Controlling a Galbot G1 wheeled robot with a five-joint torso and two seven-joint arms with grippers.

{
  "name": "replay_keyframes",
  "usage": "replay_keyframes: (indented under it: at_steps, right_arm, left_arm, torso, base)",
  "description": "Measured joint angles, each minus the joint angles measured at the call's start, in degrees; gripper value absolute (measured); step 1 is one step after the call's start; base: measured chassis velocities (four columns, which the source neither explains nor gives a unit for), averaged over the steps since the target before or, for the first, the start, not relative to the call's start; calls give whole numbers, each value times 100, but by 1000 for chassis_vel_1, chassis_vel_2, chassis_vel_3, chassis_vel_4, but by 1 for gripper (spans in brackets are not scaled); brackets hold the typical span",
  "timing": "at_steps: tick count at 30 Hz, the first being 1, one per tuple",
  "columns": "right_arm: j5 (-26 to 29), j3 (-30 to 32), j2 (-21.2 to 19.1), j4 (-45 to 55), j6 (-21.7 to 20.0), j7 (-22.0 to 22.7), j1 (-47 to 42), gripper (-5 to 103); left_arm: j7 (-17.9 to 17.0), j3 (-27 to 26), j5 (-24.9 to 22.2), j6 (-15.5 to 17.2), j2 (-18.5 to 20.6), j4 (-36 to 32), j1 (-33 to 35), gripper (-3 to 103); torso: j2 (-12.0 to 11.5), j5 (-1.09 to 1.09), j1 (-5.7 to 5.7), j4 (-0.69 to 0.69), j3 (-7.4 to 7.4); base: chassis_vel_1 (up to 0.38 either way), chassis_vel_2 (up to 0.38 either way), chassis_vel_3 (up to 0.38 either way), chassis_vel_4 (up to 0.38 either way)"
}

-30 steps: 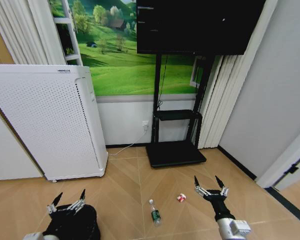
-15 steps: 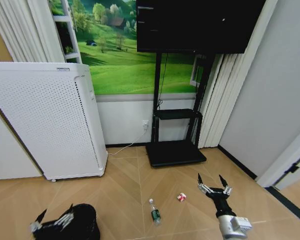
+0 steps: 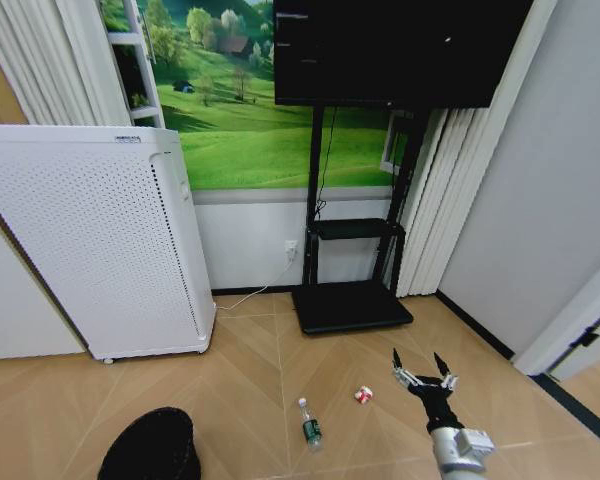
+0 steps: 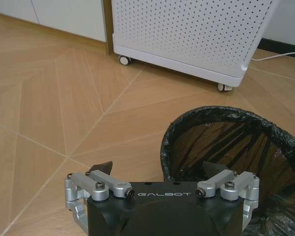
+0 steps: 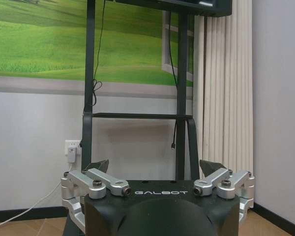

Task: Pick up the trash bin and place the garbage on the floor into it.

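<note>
Left wrist view: my left gripper (image 4: 157,172) has its fingers (image 4: 102,167) spread wide and gripping nothing. One fingertip hangs over bare wooden floor (image 4: 49,113); the other sits over the near rim of the small round black mesh-walled trash bin (image 4: 231,147), which is lined with a black bag. The bin stands upright, mouth up, just below and ahead of my fingers and offset toward one side, so the rim lies between the fingertips rather than centred on them. Beyond it stands the white perforated appliance on castors (image 4: 196,34).

Head view: the bin (image 3: 152,448) is at my lower left. My right gripper (image 3: 421,375) is held above the floor at the right, its fingers also parted and empty. The garbage lies between the two arms: a clear plastic bottle with green label and white cap (image 3: 309,424), lying flat with its long axis running away from me, cap end farther, and a small red-and-white wrapper wad (image 3: 362,394) near the right fingers.

Judgement: the left arm is far nearer the bin; the rim is the grasp point. The right arm is nearer both litter items.
</note>
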Motion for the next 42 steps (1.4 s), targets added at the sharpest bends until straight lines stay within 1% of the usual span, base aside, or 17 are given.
replay_keyframes:
  at_steps: [2,3,5,15,20,21,24,26,27,30,31,33,34,36,37,40,42]
  right_arm:
    - [53,14,-64,4,0,3,0,100]
    - [53,14,-64,4,0,3,0,100]
    - [118,40,-124,24,-4,4,-26,100]
    - [177,64,-175,68,-1,-3,-87,100]
    - [169,105,-169,168,8,-58,-233,100]
    - [153,138,-183,201,39,-116,-310,100]
    - [152,151,-192,220,47,-126,-339,100]
    - [151,135,-191,231,38,-126,-323,100]
    - [151,135,-191,231,38,-126,-323,100]
    - [133,102,-164,267,5,-128,-319,100]
    - [133,102,-164,267,5,-128,-319,100]
    - [89,97,-130,269,17,-145,-364,100]
    - [89,97,-130,269,17,-145,-364,100]
    - [78,82,-86,268,45,-154,-395,100]
    - [78,82,-86,268,45,-154,-395,100]
    - [81,64,-74,266,49,-154,-394,100]
    - [83,63,-75,264,49,-154,-389,100]
  left_arm:
    - [-207,89,-322,261,63,198,-302,100]
    - [-207,89,-322,261,63,198,-302,100]
    - [-455,160,-526,509,128,383,-596,100]
    - [-787,466,-777,816,475,1215,-1561,103]
    - [-865,590,-926,975,684,1555,-1966,97]
    - [-963,626,-1084,1091,731,1663,-2083,87]
    - [-919,652,-984,1119,726,1798,-2127,82]
    - [-835,664,-967,1147,695,1914,-2131,70]
    - [-835,664,-967,1147,695,1914,-2131,70]
    - [-615,661,-914,1131,699,1996,-2116,54]
    - [-615,661,-914,1131,699,1996,-2116,54]
    - [-431,666,-893,1073,716,1995,-2092,43]
    - [-431,666,-893,1073,716,1995,-2092,43]
    - [-355,677,-888,1038,731,1948,-2087,32]
    - [-355,677,-888,1038,731,1948,-2087,32]
    - [-323,686,-867,1000,749,1910,-2077,16]
    - [-308,686,-847,984,753,1905,-2072,16]
  torso:
    - [3,0,1,1,3]
    - [3,0,1,1,3]
    - [6,0,2,1,5]
    - [13,-1,3,1,10]
    - [15,-1,4,-1,12]
    - [17,1,4,-1,12]
    - [18,0,5,0,13]
    - [18,1,5,2,14]
    - [18,1,5,2,14]
    - [20,5,5,2,14]
    - [20,5,5,2,14]
    - [21,0,5,2,15]
    - [21,0,5,2,15]
    - [21,0,6,0,15]
    - [21,0,6,0,15]
    - [22,0,6,1,16]
    - [22,0,6,1,16]
  base:
    - [0,0,0,0]
    - [0,0,0,0]
    - [0,0,0,0]
    - [0,0,0,0]
    - [0,0,0,0]
    - [0,0,0,0]
    - [0,0,0,0]
    - [0,0,0,0]
    - [0,0,0,0]
    - [0,0,0,0]
    - [0,0,0,0]
    - [0,0,0,0]
    - [0,0,0,0]
    - [0,0,0,0]
    - [0,0,0,0]
    - [0,0,0,0]
    - [0,0,0,0]
